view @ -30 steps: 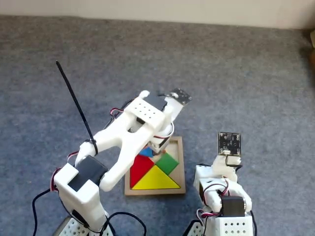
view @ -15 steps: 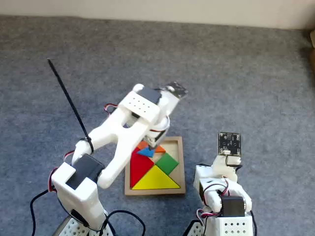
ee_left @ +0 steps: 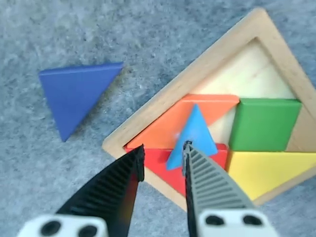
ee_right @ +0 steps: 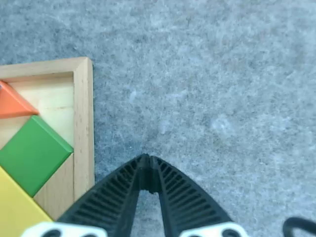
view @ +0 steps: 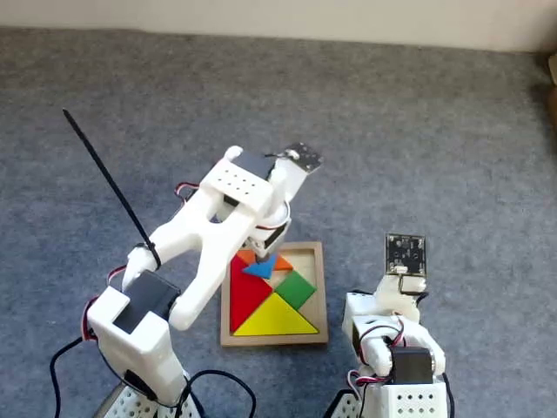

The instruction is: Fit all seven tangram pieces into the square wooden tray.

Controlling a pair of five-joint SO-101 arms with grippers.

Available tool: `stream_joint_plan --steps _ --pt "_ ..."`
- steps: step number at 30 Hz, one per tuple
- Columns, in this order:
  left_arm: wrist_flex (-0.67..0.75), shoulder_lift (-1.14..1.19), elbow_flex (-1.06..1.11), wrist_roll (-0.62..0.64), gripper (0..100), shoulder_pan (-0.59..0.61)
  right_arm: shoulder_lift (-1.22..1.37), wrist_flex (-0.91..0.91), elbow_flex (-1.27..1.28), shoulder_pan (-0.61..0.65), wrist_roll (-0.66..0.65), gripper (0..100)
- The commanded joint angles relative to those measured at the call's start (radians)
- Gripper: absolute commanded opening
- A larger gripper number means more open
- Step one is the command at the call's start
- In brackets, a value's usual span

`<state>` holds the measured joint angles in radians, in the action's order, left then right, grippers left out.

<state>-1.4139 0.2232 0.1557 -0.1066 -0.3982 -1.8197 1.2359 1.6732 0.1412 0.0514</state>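
Above the tray [ee_left: 197, 74], left fingers [ee_left: 207, 182] gape near a light-blue triangle [ee_left: 193, 136].

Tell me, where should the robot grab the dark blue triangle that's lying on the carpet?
Probably from straight above. The dark blue triangle lies flat on the carpet, outside the tray, so only its thin edges can be pinched. Put one finger on the long slanted edge and the other on the square corner opposite, squeezing across its middle.
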Motion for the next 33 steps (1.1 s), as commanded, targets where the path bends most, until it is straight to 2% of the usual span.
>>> stream_joint_plan --steps 1,7,15,26,33 --pt "0.048 -0.045 0.021 -0.008 14 0.005 -0.016 -0.027 0.136 -0.019 -0.015 0.5" --pt "0.046 -0.045 0.028 -0.008 14 -0.018 -0.016 -0.027 0.136 -0.019 -0.015 0.5" --pt "0.054 -0.045 0.07 -0.008 14 -0.131 -0.016 -0.027 0.136 -0.019 -0.015 0.5" --pt "0.052 -0.059 0.056 -0.008 14 -0.139 -0.016 -0.027 0.136 -0.019 -0.015 0.5" --pt "-0.011 -0.145 -0.001 -0.003 14 -0.139 -0.016 -0.027 0.136 -0.019 -0.015 0.5"
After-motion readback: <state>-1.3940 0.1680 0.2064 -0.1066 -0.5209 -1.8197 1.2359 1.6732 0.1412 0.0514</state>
